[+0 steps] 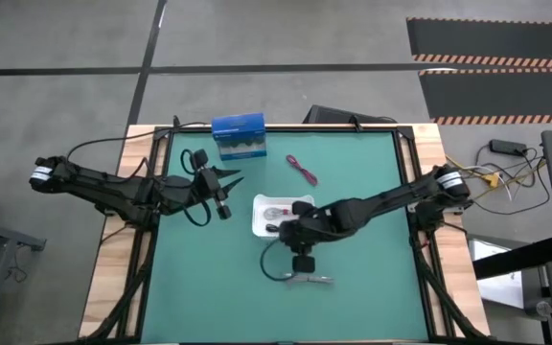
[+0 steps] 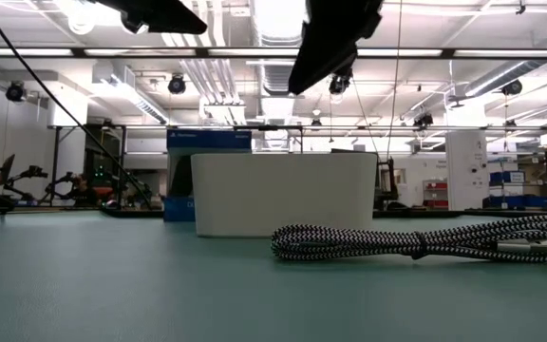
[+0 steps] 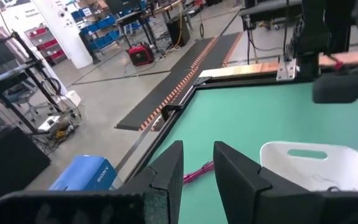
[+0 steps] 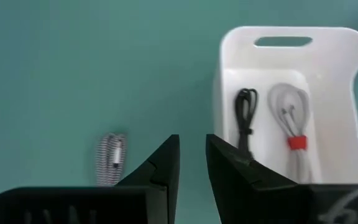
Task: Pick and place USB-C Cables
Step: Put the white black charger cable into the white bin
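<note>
The right gripper (image 4: 192, 163) is held over the bench (image 1: 353, 297), jaws slightly parted and empty, the grey-silver cable (image 1: 307, 280) at its 6 o'clock. The left gripper (image 3: 197, 165) is likewise narrowly parted.

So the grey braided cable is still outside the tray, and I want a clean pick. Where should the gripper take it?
Grip the grey braided cable across its bundled middle, coming straight down from above. It lies flat on the mat as a long narrow coil, so fingers closing across its short width catch every strand.

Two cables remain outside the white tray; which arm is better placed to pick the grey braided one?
Probably the right: its gripper hangs close above the grey braided cable, while the left gripper waits nearer the blue box.
</note>
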Action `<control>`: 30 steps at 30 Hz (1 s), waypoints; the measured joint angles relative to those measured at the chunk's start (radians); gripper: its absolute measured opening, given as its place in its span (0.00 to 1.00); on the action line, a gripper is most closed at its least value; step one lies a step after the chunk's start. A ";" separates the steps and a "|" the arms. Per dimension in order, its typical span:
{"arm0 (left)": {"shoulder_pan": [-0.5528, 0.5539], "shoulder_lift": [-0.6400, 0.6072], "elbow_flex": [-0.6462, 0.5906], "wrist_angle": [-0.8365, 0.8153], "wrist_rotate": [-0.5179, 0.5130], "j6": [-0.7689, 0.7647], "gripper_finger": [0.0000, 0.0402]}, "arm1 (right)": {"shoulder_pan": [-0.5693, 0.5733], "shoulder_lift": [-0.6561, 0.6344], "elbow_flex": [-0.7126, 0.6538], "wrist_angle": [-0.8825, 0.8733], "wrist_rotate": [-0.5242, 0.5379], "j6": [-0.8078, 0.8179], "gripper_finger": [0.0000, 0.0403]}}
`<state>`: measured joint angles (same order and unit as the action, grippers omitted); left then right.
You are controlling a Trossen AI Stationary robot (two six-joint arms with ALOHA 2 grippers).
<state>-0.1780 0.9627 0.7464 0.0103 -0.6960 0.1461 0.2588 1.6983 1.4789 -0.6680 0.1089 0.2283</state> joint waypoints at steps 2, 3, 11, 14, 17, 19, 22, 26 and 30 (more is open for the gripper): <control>0.000 0.002 0.000 0.011 0.006 -0.026 0.18 | 0.016 -0.029 -0.043 0.041 0.001 0.006 0.17; 0.000 0.003 0.000 0.013 0.008 -0.035 0.18 | 0.024 -0.041 -0.064 0.065 0.003 0.007 0.17; -0.002 0.005 -0.002 0.016 0.010 -0.130 0.18 | 0.084 -0.143 -0.241 0.226 0.050 0.009 0.17; -0.003 0.005 -0.012 0.017 0.013 -0.188 0.18 | 0.104 -0.170 -0.295 0.278 0.052 0.009 0.17; -0.006 0.008 -0.018 0.018 0.014 -0.245 0.18 | 0.125 -0.191 -0.349 0.351 0.052 0.013 0.17; -0.012 0.015 -0.019 0.023 0.015 -0.271 0.18 | 0.140 -0.202 -0.383 0.393 0.052 0.015 0.17; -0.023 0.034 -0.020 0.046 0.021 -0.294 0.18 | 0.166 -0.211 -0.429 0.446 0.052 0.019 0.17; -0.041 0.068 -0.020 0.104 0.031 -0.299 0.18 | 0.205 -0.212 -0.478 0.483 0.071 0.058 0.17; -0.055 0.108 -0.020 0.173 0.052 -0.298 0.18 | 0.253 -0.211 -0.516 0.487 0.126 0.111 0.17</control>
<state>-0.2333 1.0704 0.7265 0.1836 -0.6437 -0.1520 0.5122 1.4876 0.9633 -0.1810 0.2350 0.3392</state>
